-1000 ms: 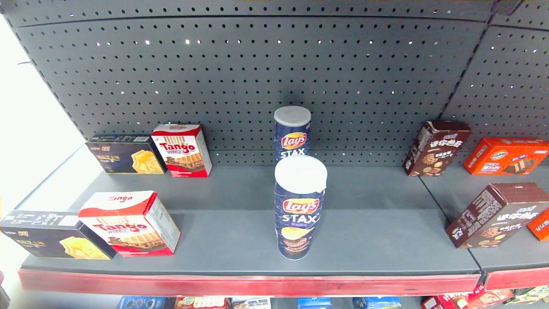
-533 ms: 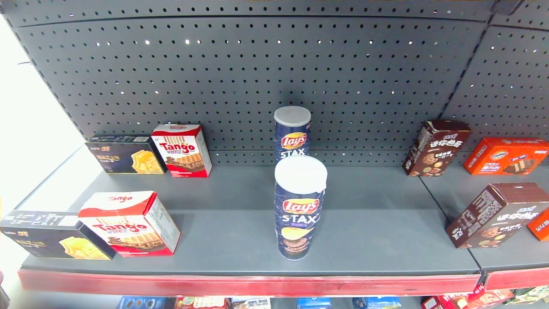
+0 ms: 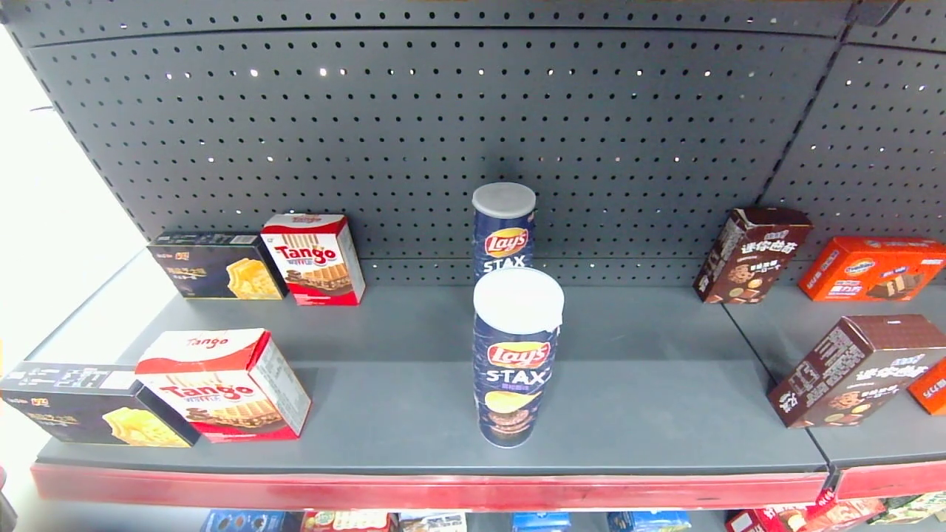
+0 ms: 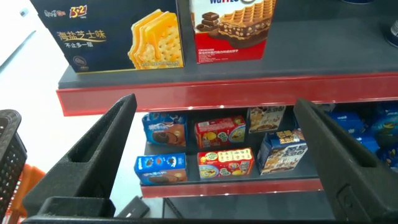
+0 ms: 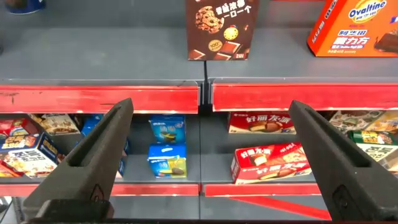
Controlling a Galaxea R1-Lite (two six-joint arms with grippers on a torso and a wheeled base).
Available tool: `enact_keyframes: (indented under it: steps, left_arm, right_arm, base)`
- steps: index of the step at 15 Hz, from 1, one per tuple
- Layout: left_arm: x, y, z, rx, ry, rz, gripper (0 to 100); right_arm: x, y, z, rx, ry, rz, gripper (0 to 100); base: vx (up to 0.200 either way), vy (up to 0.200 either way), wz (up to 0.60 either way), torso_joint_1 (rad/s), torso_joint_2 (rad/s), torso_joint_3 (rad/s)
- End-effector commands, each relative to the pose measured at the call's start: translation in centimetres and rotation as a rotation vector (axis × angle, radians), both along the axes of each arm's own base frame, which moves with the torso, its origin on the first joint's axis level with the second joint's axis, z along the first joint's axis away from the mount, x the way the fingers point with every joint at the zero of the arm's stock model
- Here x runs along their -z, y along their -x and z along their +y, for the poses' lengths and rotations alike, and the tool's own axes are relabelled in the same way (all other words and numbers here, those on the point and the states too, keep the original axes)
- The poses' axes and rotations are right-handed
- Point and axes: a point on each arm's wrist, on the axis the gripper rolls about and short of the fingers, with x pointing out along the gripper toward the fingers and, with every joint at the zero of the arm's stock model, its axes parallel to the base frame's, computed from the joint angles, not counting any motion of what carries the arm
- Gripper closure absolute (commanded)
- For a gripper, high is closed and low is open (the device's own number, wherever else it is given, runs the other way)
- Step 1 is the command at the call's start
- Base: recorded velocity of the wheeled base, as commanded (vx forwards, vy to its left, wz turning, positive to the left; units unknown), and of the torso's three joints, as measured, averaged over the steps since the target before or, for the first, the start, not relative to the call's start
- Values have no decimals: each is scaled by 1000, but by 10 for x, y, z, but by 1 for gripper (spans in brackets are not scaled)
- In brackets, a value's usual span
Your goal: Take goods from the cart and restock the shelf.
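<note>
Two dark blue chip cans stand mid-shelf, a front can [image 3: 515,358] with a white lid and a rear can [image 3: 504,227] with a grey lid against the pegboard. My left gripper [image 4: 214,102] is open with nothing between its fingers. It hangs in front of the red shelf edge [image 4: 224,96], below a black cracker box [image 4: 112,34] and a red wafer box [image 4: 227,28]. My right gripper [image 5: 211,104] is also open and holds nothing, facing the shelf front below a brown cookie box [image 5: 222,28] and an orange box [image 5: 360,28].
On the shelf's left are black cracker boxes [image 3: 92,405] and red wafer boxes [image 3: 225,384]. Brown cookie boxes [image 3: 850,369] and orange boxes [image 3: 872,267] lie to the right. A lower shelf holds several small packs [image 4: 224,146]. A black mesh basket edge [image 4: 9,155] shows beside the left gripper.
</note>
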Motion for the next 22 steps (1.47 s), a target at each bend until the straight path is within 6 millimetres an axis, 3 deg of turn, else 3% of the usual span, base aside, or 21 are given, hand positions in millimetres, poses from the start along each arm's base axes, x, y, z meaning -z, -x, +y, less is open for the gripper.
enact_keyframes:
  steps: [1,22]
  left_arm:
    - [0,0,0,-10,9,2,0]
    - [0,0,0,-11,9,2,0]
  right_arm:
    - [0,0,0,0,0,4,0]
    - [0,0,0,-2,2,3,0]
  base:
    - [0,0,0,0,0,0]
    - [-10,0,0,0,0,0]
